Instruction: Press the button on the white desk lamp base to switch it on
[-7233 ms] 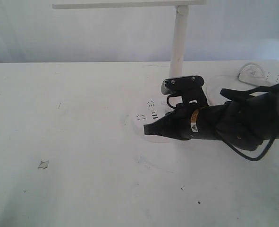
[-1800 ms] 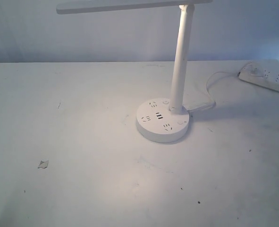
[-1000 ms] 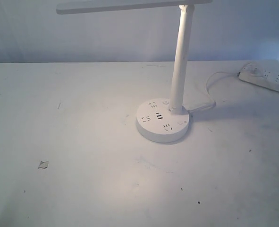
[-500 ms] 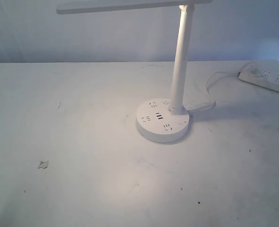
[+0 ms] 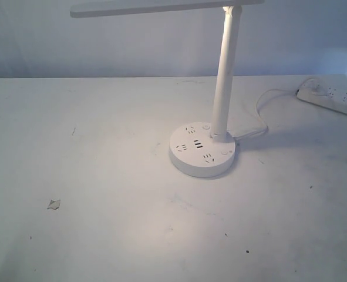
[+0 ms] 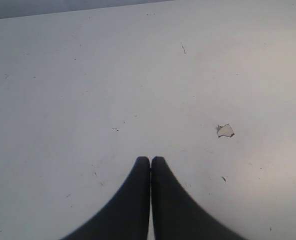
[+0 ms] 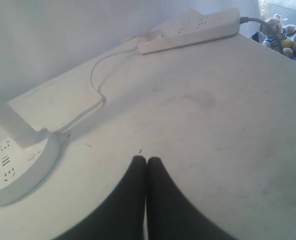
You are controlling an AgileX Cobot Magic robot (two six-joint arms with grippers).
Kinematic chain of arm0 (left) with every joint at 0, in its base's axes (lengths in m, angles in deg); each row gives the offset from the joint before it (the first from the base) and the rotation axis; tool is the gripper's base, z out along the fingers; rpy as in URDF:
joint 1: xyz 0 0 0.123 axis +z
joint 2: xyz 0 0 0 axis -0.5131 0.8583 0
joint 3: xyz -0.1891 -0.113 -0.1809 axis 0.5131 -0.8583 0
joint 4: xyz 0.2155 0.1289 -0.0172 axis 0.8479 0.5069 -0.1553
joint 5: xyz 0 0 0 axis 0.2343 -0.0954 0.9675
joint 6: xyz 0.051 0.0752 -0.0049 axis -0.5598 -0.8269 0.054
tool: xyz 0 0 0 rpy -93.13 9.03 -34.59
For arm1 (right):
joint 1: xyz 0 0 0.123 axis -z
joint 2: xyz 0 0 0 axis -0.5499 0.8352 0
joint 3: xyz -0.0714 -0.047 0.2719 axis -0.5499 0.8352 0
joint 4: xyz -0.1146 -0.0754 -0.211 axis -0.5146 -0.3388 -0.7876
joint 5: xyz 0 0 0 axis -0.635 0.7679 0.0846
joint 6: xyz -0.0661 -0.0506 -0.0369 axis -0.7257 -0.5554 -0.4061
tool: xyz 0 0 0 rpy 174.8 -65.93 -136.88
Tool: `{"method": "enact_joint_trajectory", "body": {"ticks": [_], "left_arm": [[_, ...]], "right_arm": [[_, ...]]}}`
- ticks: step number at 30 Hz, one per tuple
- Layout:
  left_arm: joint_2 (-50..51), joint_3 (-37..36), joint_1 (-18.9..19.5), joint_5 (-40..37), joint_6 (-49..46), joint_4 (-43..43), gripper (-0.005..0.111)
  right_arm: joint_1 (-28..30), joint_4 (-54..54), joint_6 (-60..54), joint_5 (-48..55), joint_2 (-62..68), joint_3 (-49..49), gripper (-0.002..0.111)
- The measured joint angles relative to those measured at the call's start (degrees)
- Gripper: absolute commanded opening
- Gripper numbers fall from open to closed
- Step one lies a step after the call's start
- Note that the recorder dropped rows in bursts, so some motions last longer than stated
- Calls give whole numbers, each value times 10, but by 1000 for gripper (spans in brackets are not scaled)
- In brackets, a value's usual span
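Observation:
The white desk lamp base is a round puck with socket holes and dark USB slots, standing mid-table with its slim pole rising to the lamp head. A bright pool of light lies on the table around it. In the right wrist view the base shows at the edge, well apart from my right gripper, which is shut with nothing in it. My left gripper is shut over bare table, also with nothing in it. Neither gripper appears in the exterior view.
A long white power strip lies at the table's far right edge, its cord running to the lamp base; the strip also shows in the right wrist view. A small scrap lies front left. Plush toys sit beyond the table.
The right arm, which lay over the lamp base 7.2 s ago, has withdrawn out of the exterior view; its last dark sliver at the right edge is gone. The table is now lit.

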Motion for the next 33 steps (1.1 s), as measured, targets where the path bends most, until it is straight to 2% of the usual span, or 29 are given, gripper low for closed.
{"method": "enact_joint_trajectory", "body": {"ticks": [3, 10, 15, 17, 23, 25, 33], "left_arm": [[0, 0, 0, 0, 0, 0, 0], [0, 0, 0, 0, 0, 0, 0], [0, 0, 0, 0, 0, 0, 0], [0, 0, 0, 0, 0, 0, 0], [0, 0, 0, 0, 0, 0, 0], [0, 0, 0, 0, 0, 0, 0], [0, 0, 0, 0, 0, 0, 0]], "right_arm": [[2, 4, 0, 0, 0, 0, 0], [2, 120, 0, -8, 0, 0, 0], [2, 125, -5, -9, 0, 0, 0], [2, 125, -56, -9, 0, 0, 0], [2, 125, -323, -9, 0, 0, 0], [2, 125, -376, -9, 0, 0, 0], [2, 125, -412, -9, 0, 0, 0]]}}
